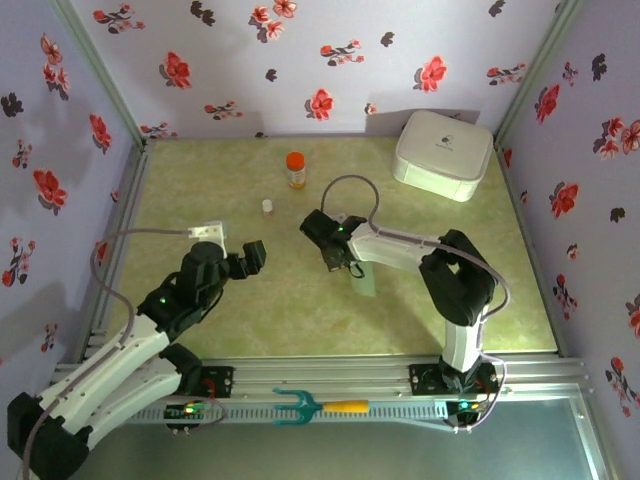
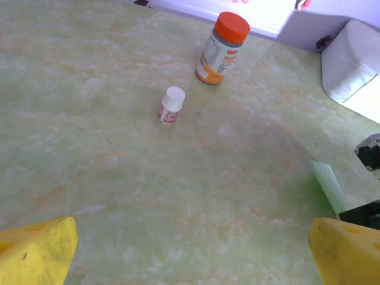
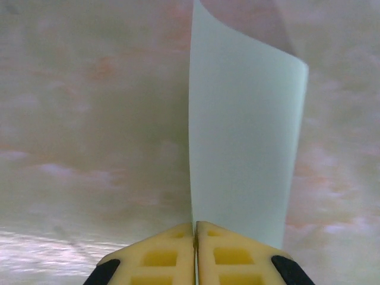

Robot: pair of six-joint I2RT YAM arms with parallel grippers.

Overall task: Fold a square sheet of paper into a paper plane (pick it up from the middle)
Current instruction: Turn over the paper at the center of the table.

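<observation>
The right pincer [image 3: 195, 231] has its yellow pads pressed together on the edge of the thin pale mint-green sheet of paper [image 3: 243, 136], which curls away from them and seems folded into a narrow strip. From above, that sheet [image 1: 363, 280] sits just off the centre of the green marbled table [image 1: 250, 310], toward 4 o'clock. The left pincer [image 1: 233, 247], at 9 o'clock, stands wide apart, holding nothing. A white rounded box [image 1: 443, 150] rests at 1 o'clock.

An orange-capped bottle [image 1: 295, 169] stood upright at the far side of the tabletop [image 1: 300, 300], a small white-capped vial [image 1: 267, 206] near it. A white rounded box [image 1: 443, 153] occupied the far-right corner; a teal fork-shaped tool [image 1: 318, 406] lay on the near rail [image 1: 400, 385].
</observation>
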